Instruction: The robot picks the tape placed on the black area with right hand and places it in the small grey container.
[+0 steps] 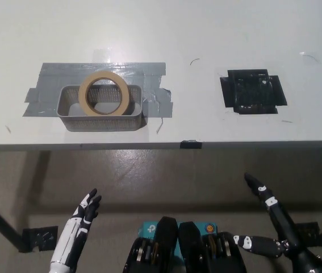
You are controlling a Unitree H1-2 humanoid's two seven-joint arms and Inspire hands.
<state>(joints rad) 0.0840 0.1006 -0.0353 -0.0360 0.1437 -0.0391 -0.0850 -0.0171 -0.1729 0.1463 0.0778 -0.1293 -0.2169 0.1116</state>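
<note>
With the tape (pixel 104 92) already resting across the rim of the small grey container (pixel 70 116) at upper left, we keep our empty right hand (pixel 274 227), fingers apart, and resting left hand (pixel 78 227), fingers straight, low, clear of the worktop (pixel 206 34).

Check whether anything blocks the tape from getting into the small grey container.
Nothing visible does: the tape already rests on the small grey container, leaning across its rim. The black area is bare, and both robot hands hang below the table edge.
</note>
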